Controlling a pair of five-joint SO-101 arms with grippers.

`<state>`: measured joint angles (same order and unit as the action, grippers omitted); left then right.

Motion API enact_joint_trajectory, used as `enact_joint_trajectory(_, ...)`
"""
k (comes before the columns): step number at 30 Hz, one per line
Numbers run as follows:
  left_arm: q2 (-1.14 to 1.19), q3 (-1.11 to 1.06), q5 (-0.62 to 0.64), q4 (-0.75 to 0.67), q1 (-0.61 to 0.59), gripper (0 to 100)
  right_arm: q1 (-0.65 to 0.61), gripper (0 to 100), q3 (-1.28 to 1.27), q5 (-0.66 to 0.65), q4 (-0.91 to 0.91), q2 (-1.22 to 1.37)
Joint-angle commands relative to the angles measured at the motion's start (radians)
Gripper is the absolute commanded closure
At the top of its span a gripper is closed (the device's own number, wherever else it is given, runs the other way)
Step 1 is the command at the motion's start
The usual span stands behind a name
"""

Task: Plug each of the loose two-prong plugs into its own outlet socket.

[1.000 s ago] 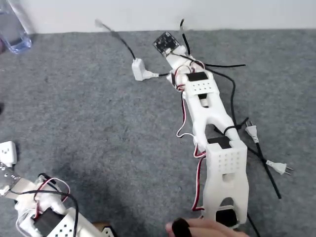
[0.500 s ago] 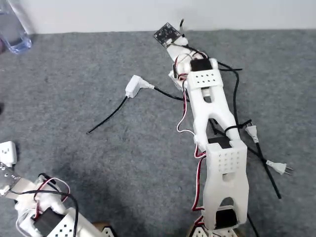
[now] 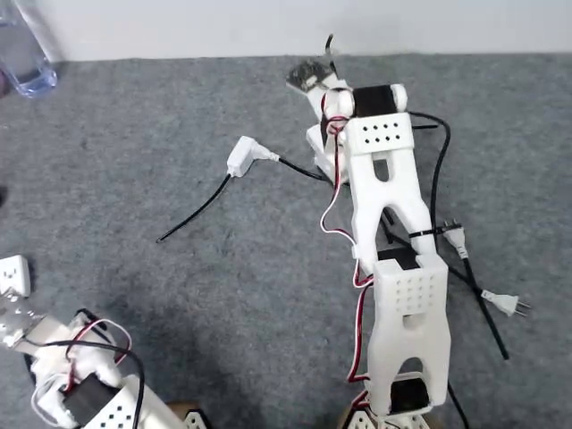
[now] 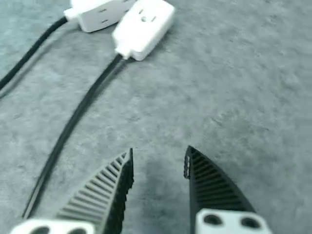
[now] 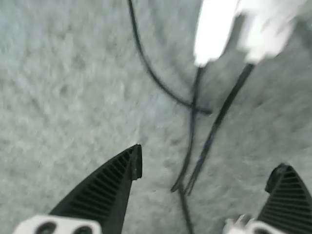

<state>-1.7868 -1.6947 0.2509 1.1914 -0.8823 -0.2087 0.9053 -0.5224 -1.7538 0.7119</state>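
Since half a second ago the right arm (image 3: 393,197) is seen shifted at its far end; the wrist section is turned and the camera board (image 3: 306,77) tilted; the left arm (image 3: 80,393) is seen slightly shifted in its corner; the socket block (image 3: 241,157) and its trailing cord (image 3: 192,213) are unchanged in place; against a second ago that block is displaced away from the wall, its cord is swung round, and the hand at the near edge is gone.

Right gripper (image 5: 208,163): jaws are spread wide, nothing is held; grey carpet (image 5: 63,87) is seen between them; crossed black cords (image 5: 192,126) and two blurred white bodies (image 5: 214,29) are seen beyond the tips; what those bodies are cannot be told.

Left gripper (image 4: 158,163): jaws are parted narrowly, nothing is gripped; a white outlet block (image 4: 145,25) and a second outlet block (image 4: 100,10) are seen side by side beyond the tips, each with a black lead (image 4: 73,122) running off.

Task items: both two-prong plugs are left unplugged on the carpet; the inner plug (image 3: 456,238) is found just beside the right arm's elbow, the outer plug (image 3: 506,305) farther out on the same side; both are well apart from the socket block, which is on the arm's other side; an edge outlet (image 3: 13,275) is seen near the left arm; a clear bottle (image 3: 22,54) is placed in the far corner by the wall.
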Motion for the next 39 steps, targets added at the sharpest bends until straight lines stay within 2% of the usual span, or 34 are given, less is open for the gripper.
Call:
enact_joint_trajectory(1, -0.009, 0.01, -0.005, 0.0, 0.057, 83, -0.002, 61.2, -0.107, 0.012, -0.047, -0.119)
enact_joint_trajectory(3, -0.009, 0.018, -0.005, -0.011, 0.083, 83, -0.004, 61.2, -0.193, 0.012, -0.047, -0.182)
enact_joint_trajectory(6, -0.009, 0.03, -0.002, -0.115, 0.095, 83, -0.01, 61.2, -0.316, 0.012, -0.045, -0.303)
enact_joint_trajectory(10, -0.009, 0.061, 0.002, -0.256, 0.1, 83, -0.067, 61.2, -0.506, 0.014, -0.044, -0.496)
enact_joint_trajectory(13, -0.009, 0.073, 0.002, -0.301, 0.101, 83, -0.119, 61.2, -0.666, 0.014, -0.041, -0.641)
enact_joint_trajectory(20, -0.009, 0.068, 0.002, -0.301, 0.101, 83, -0.151, 61.2, -0.95, 0.011, -0.036, -0.929)
enact_joint_trajectory(24, -0.009, 0.068, 0.002, -0.301, 0.101, 83, -0.147, 61.2, -1.138, 0.006, 0.024, -1.082)
enact_joint_trajectory(35, -0.009, 0.067, -0.003, -0.295, 0.101, 83, -0.147, 61.2, -1.711, 0.005, 0.377, -1.484)
enact_joint_trajectory(39, -0.009, 0.068, -0.015, -0.232, 0.101, 83, -0.147, 61.2, -1.87, 0.005, 0.518, -1.596)
